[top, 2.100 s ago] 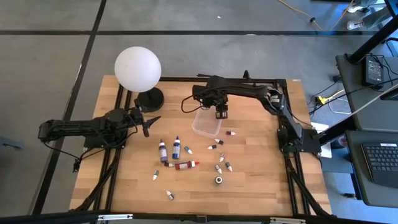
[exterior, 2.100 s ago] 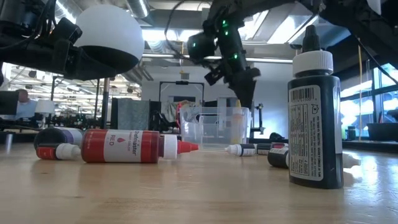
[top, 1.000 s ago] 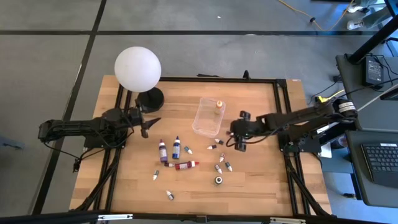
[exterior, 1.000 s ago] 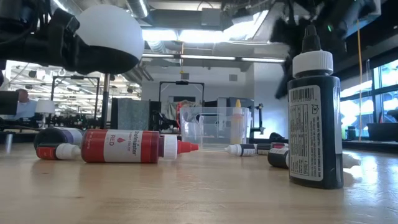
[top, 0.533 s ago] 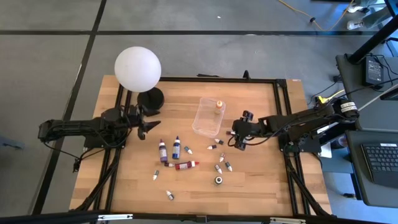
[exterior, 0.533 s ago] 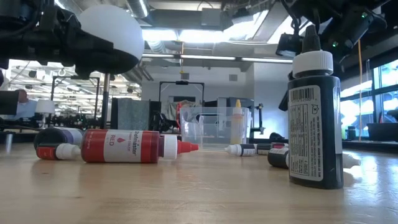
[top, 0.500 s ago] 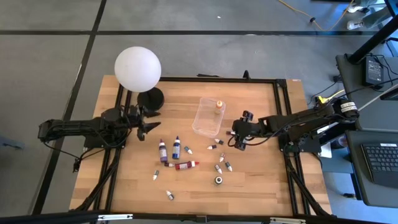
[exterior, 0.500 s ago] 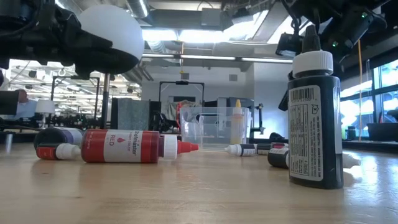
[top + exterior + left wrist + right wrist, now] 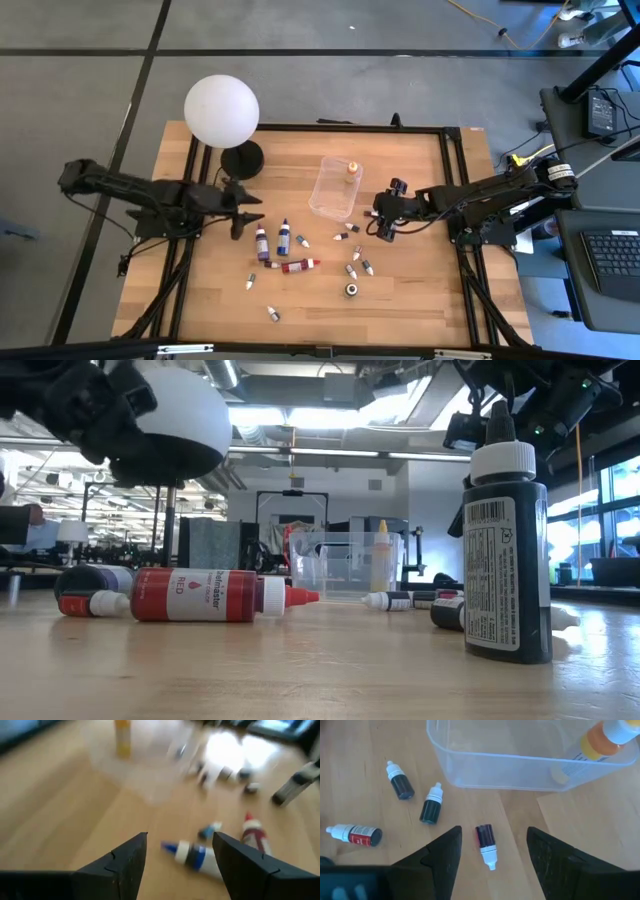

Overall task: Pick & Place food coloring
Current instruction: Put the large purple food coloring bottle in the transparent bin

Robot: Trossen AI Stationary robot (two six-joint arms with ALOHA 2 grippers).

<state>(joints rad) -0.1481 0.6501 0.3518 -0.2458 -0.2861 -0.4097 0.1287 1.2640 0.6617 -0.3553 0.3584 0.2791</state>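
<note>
Fingers of the right hand (image 9: pixel 491 851) stand apart with nothing between them, hovering over a small dark bottle (image 9: pixel 486 844) that lies on the worktop (image 9: pixel 420 290) just beside the clear box (image 9: pixel 334 188). Two more small dark bottles (image 9: pixel 432 805) lie near the box and a small red one (image 9: pixel 355 834) a little farther from it on the same side. Inside the box stands one yellow bottle (image 9: pixel 600 742). The left hand (image 9: pixel 248 221) is also open and empty, low over the worktop to the left of the box, beside the bottle scatter, with a blue bottle (image 9: pixel 196 856) lying just ahead of its fingers and a red bottle (image 9: pixel 254 835) beyond that. A white globe lamp (image 9: pixel 221 110) stands well away from the box.
</note>
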